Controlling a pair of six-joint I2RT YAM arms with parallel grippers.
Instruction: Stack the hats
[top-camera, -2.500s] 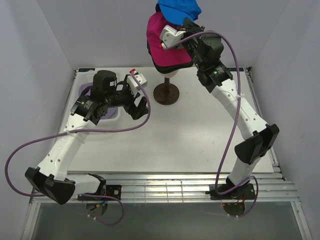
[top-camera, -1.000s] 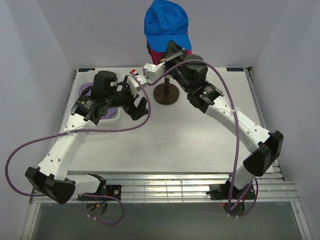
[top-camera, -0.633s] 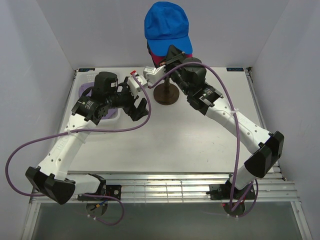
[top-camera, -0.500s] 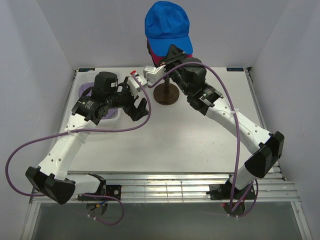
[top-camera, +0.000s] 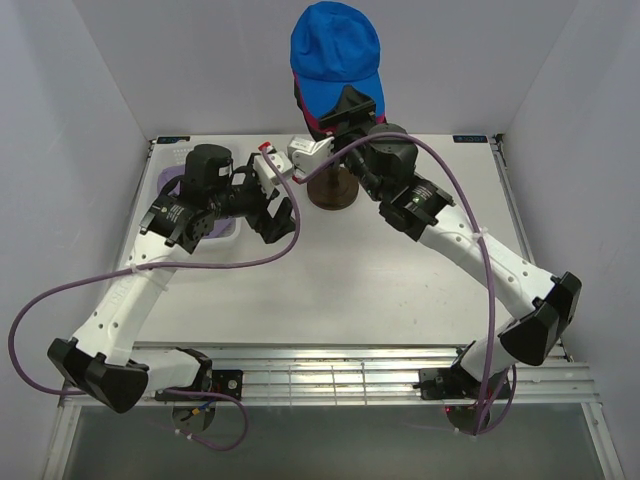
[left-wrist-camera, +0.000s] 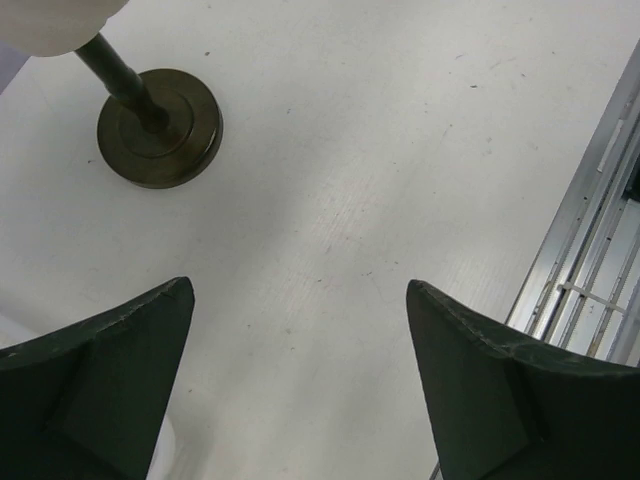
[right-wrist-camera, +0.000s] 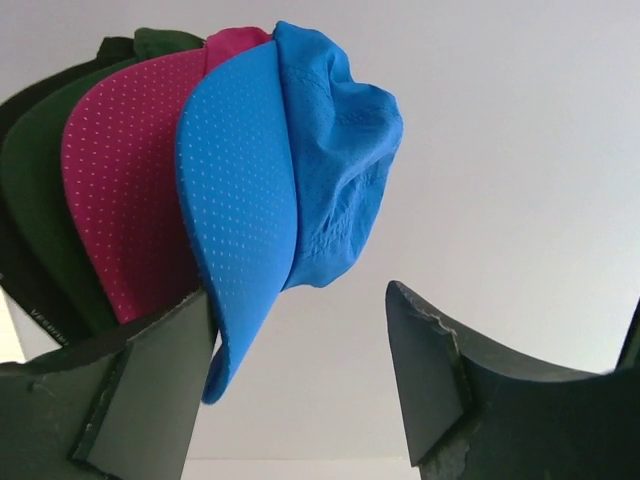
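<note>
The blue cap (top-camera: 335, 48) sits on top of the stack of caps, high above the brown stand (top-camera: 330, 190) at the far side of the table (top-camera: 400, 290). In the top view its crown faces the back wall and its brim points towards the arms, so its long axis runs far to near. Under it a rim of the magenta cap (top-camera: 312, 120) shows.

In the right wrist view the brims hang down side by side: blue cap (right-wrist-camera: 300, 170), then magenta cap (right-wrist-camera: 120, 200), then the dark green cap (right-wrist-camera: 40, 200), each running from the crown above to the brim below.

The right gripper (right-wrist-camera: 298, 340) reaches up from just above the stand with its fingers (right-wrist-camera: 450, 390) spread apart. The tip of the blue brim hangs between them, right against the inner edge of one finger; whether it touches is unclear.

The left gripper (left-wrist-camera: 298, 290) hovers to the left of the stand (left-wrist-camera: 160, 127), jaws wide and gripping nothing, with only table beneath.
</note>
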